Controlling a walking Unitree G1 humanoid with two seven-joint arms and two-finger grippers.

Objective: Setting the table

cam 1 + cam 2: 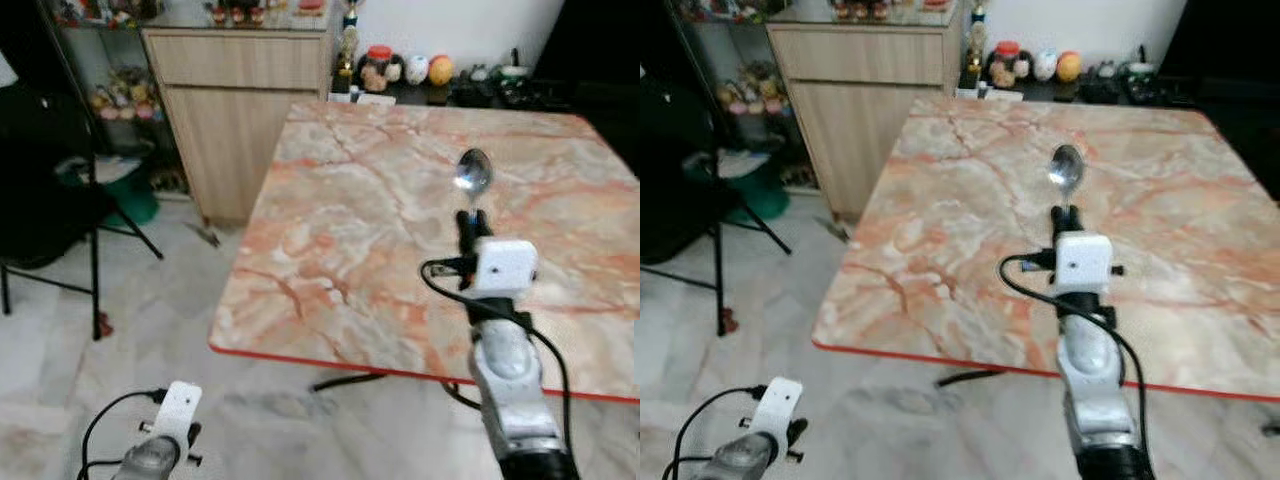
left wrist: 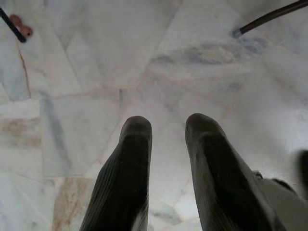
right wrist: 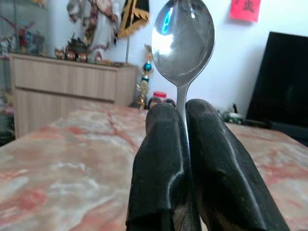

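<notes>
Far left of the head view: black folding chair (image 1: 40, 215) on pale marble floor (image 1: 150, 330). Upper left to upper centre: wooden cabinet (image 1: 235, 110) against the wall, small ornaments along its top. Lower left corner: left pincer (image 2: 166, 130) low beside the table, pointed at the floor; fingers (image 2: 132, 159) slightly parted in the wrist view, nothing between them. Centre to right: pink-veined marble table (image 1: 340, 230) with red edge, occupying most of the frame. Right of centre: right arm raised over the near part of the table, right pincer (image 1: 470, 228) clamped tight on the handle of a metal spoon (image 1: 472, 172). Spoon upright, bowl uppermost, above the tabletop and not touching it. Right wrist view: both black fingers (image 3: 161, 159) pressed against the spoon stem, bowl rising just beyond the tips. Upper right: jars and round objects on a dark shelf (image 1: 470, 85) behind the table.
</notes>
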